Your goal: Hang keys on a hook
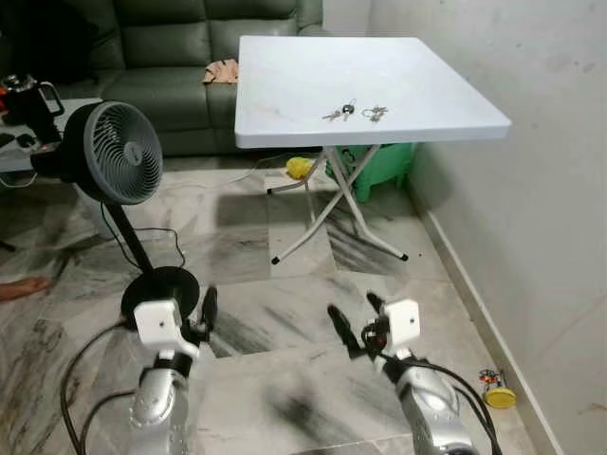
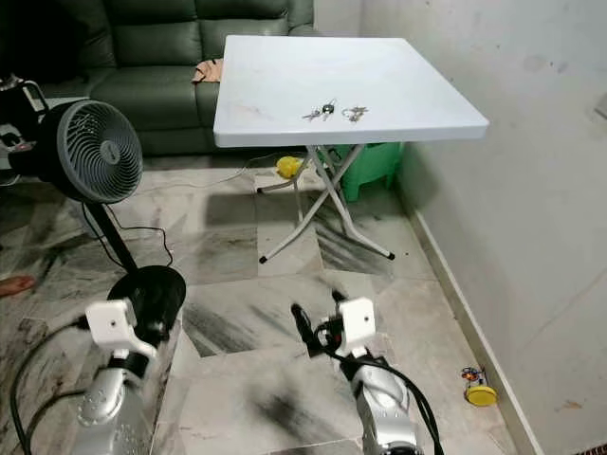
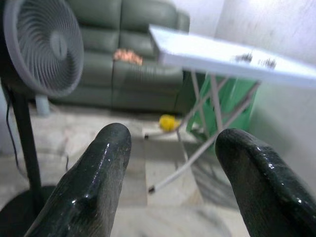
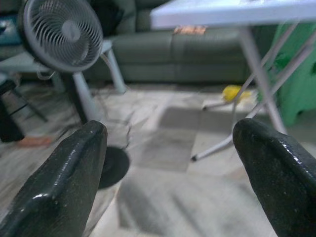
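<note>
Parted left hand before fan [image 4: 61, 32]

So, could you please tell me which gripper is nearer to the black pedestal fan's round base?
Left: the left gripper hangs just beside the black pedestal fan's round base; the right gripper is farther off.

Head stereo pair looks forward and down from standing height at the white square folding table [image 1: 370, 85], some way ahead. Both wrist views sit at about table-top height, facing the same table from just above its top, sharing the grey pedestal fan [image 4: 61, 32] beside it.
</note>
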`<state>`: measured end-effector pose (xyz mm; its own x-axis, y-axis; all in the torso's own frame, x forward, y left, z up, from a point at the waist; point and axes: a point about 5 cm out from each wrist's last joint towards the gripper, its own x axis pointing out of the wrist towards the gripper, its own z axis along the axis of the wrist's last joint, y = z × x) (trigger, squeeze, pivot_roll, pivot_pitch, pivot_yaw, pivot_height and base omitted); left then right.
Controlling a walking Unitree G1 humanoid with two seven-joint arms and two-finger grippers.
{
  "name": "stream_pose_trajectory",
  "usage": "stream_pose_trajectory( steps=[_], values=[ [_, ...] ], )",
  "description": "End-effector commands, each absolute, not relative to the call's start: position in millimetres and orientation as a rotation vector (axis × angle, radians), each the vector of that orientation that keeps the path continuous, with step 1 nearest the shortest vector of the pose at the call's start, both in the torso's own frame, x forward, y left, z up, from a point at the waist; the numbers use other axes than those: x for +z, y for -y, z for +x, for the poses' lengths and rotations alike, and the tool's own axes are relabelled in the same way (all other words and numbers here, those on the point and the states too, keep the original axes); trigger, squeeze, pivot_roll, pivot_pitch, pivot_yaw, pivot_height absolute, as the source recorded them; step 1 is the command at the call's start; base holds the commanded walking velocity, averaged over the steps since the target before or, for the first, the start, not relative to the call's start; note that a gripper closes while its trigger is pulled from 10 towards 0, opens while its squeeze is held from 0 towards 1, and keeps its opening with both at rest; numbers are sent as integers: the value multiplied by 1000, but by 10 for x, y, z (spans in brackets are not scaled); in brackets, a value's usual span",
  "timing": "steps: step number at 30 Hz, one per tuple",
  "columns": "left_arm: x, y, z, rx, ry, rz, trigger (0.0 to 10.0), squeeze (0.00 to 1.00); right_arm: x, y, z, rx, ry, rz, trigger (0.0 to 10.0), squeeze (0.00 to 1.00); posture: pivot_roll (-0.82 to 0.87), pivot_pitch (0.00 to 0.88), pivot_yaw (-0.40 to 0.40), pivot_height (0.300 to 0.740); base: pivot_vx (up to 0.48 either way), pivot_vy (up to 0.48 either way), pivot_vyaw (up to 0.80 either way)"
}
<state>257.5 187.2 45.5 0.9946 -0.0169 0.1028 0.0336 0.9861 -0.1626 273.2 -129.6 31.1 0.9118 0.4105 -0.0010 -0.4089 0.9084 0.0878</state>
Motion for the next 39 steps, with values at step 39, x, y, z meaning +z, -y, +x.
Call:
stream_pose_trajectory(
  steps=[39],
  values=[
    [721, -1965, 2398, 2, 34, -140, 10000, 0, 573, 1398, 2743, 436, 31, 25, 10000, 0, -70, 0, -16, 740, 31, 0, 0]
  ],
)
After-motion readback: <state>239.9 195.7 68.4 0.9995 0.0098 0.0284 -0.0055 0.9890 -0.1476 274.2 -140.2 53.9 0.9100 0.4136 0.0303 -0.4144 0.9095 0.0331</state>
